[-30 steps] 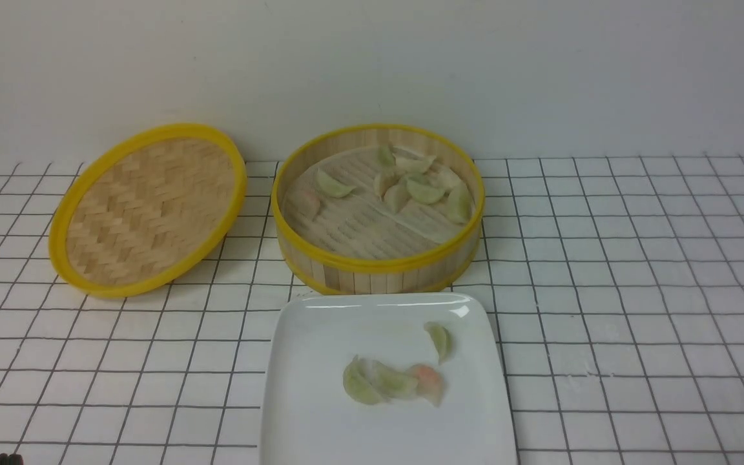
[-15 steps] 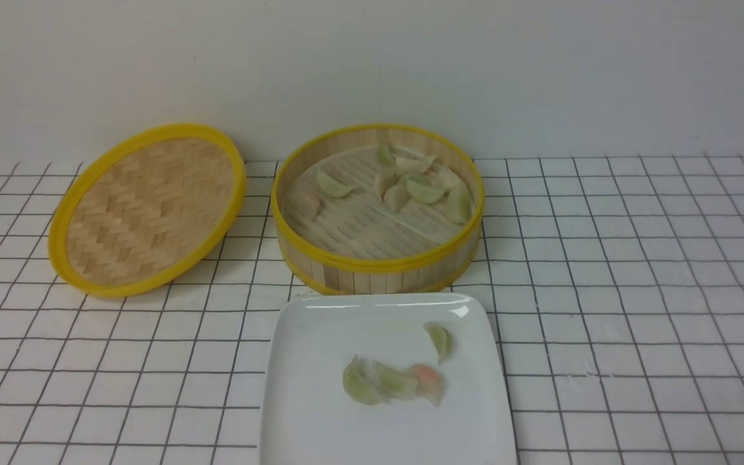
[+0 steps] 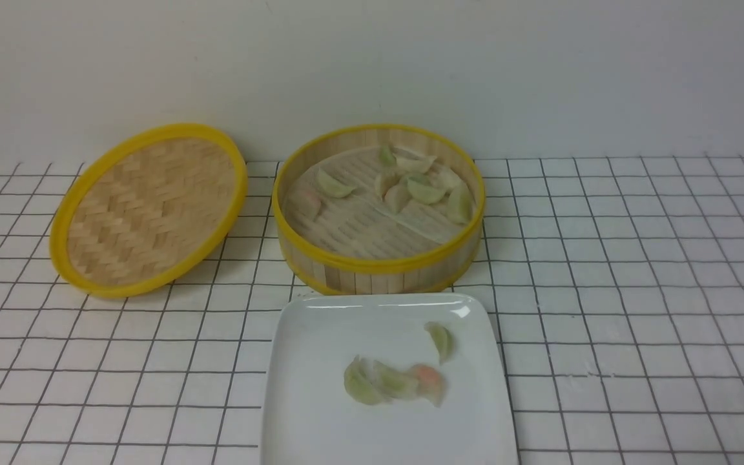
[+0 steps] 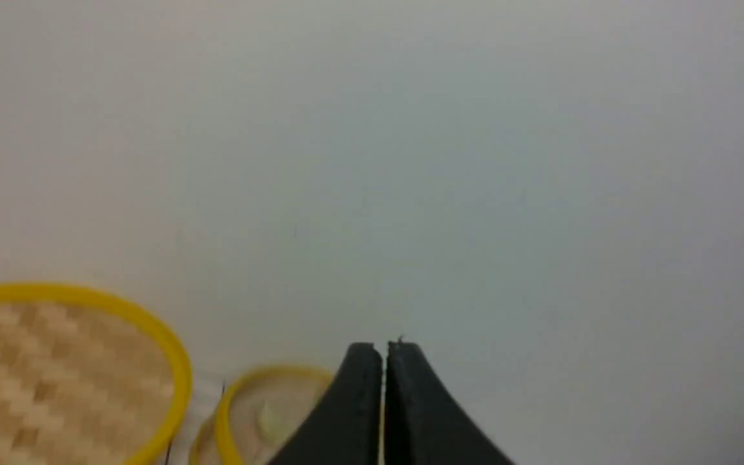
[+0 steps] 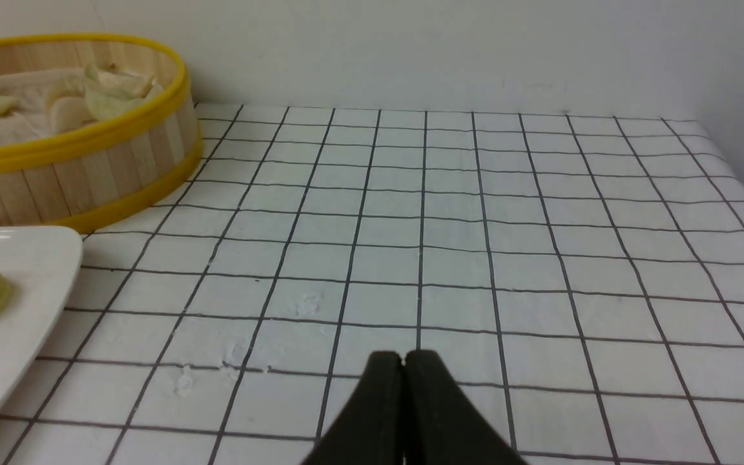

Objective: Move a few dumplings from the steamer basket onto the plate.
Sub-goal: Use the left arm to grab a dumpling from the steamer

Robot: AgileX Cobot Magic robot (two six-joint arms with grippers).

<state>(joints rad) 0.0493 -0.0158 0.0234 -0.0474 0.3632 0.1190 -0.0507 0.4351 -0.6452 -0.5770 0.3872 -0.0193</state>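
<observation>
The steamer basket (image 3: 378, 261) stands mid-table with several pale-green and cream dumplings (image 3: 423, 190) at its back. The white plate (image 3: 320, 413) lies in front of it and holds three dumplings (image 3: 372, 382), one of them pink-orange (image 3: 430, 381), plus a green one (image 3: 440, 340). Neither gripper shows in the front view. My left gripper (image 4: 383, 349) is shut and empty, with the basket (image 4: 227, 413) low beside it. My right gripper (image 5: 403, 358) is shut and empty over the tablecloth, right of the plate (image 5: 30, 258) and basket (image 5: 75, 174).
The flat woven yellow-rimmed lid (image 3: 146, 206) leans tilted left of the basket; it also shows in the left wrist view (image 4: 68, 381). A white cloth with a black grid (image 3: 637, 290) covers the table. A pale wall (image 3: 540, 64) stands behind.
A dark bit of the left arm at the bottom-left corner of the front view a second ago has gone out of view. Nothing else has moved.
</observation>
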